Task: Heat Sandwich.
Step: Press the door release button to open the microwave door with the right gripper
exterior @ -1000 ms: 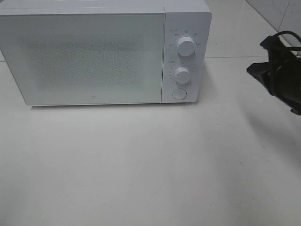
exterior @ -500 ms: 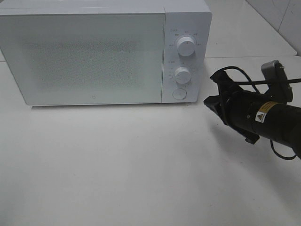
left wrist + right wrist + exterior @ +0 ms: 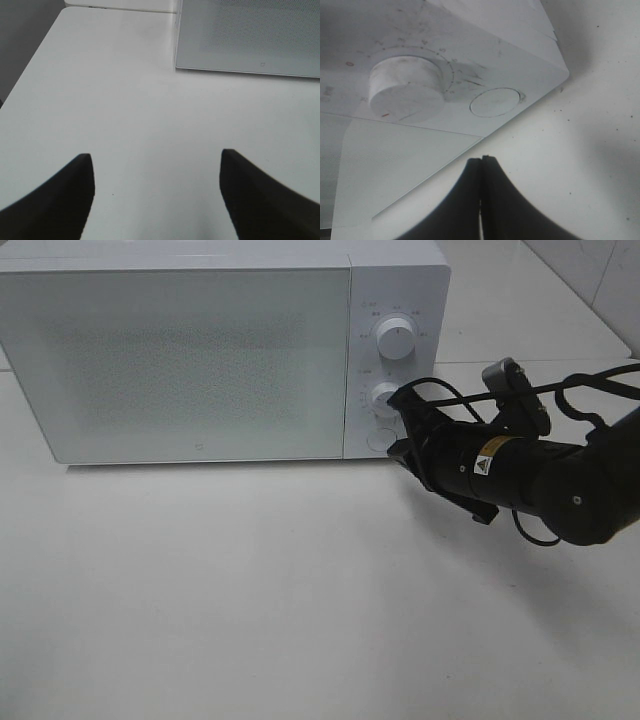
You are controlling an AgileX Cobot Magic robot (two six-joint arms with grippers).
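The sandwich is out of view in every frame. A white microwave [image 3: 180,350] stands at the back of the table with its door shut. My right gripper [image 3: 397,422] is shut with nothing in it, its tip right in front of the control panel's lower end. In the right wrist view the shut right gripper [image 3: 482,159] points just below the round button [image 3: 495,102], with the lower knob [image 3: 406,90] beside it. My left gripper [image 3: 156,156] is open over bare table, holding nothing, with the microwave [image 3: 250,35] ahead of it.
The control panel carries an upper knob [image 3: 396,337] and a lower knob [image 3: 383,395]. The white table [image 3: 250,590] stretches in front of the microwave. A tiled wall [image 3: 600,270] rises at the back right. The right arm's cables [image 3: 580,390] loop above its wrist.
The right arm has swung in from the right edge, leftward to the microwave's control panel, and stayed shut. The left gripper stays out of the high view.
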